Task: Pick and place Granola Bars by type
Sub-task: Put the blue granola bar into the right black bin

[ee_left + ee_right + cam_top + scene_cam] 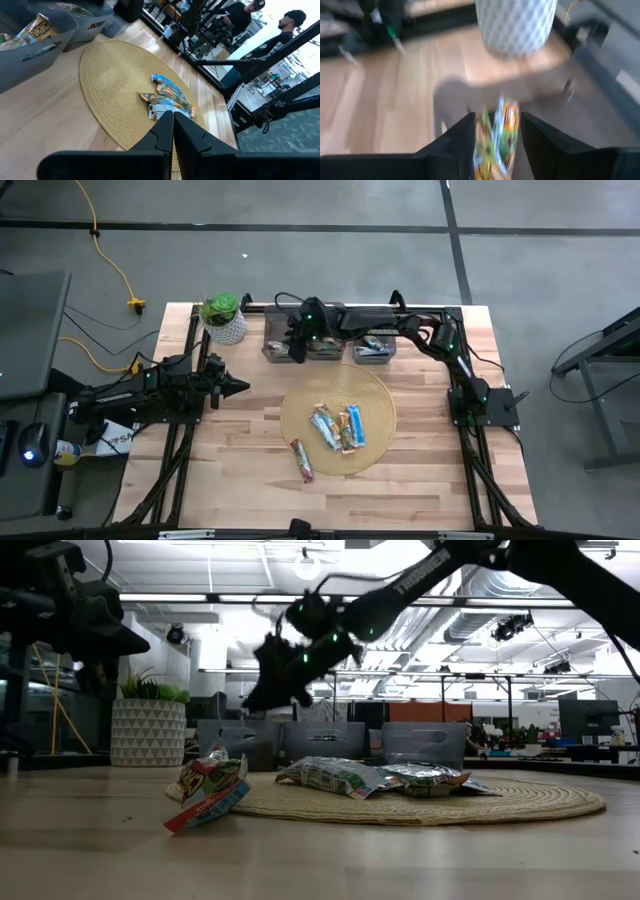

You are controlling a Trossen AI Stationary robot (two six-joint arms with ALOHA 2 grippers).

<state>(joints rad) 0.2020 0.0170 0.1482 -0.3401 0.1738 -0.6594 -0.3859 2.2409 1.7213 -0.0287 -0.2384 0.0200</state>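
**Drop at the bins**

The right gripper (298, 350) hangs over the leftmost grey bin (275, 350), fingers parted around a multicoloured bar (495, 142), seemingly mid-release, though that view is blurred. Other granola bars (337, 428) lie on the woven mat (375, 395), one (302, 460) at its edge. The left gripper (238, 386) waits pinched closed. Next: clear the bin, fetch another.

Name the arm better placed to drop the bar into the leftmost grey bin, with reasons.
Right. The right end effector hangs over the leftmost bin with a multicoloured bar between its parted fingers. The left end effector waits shut, away from the bins.
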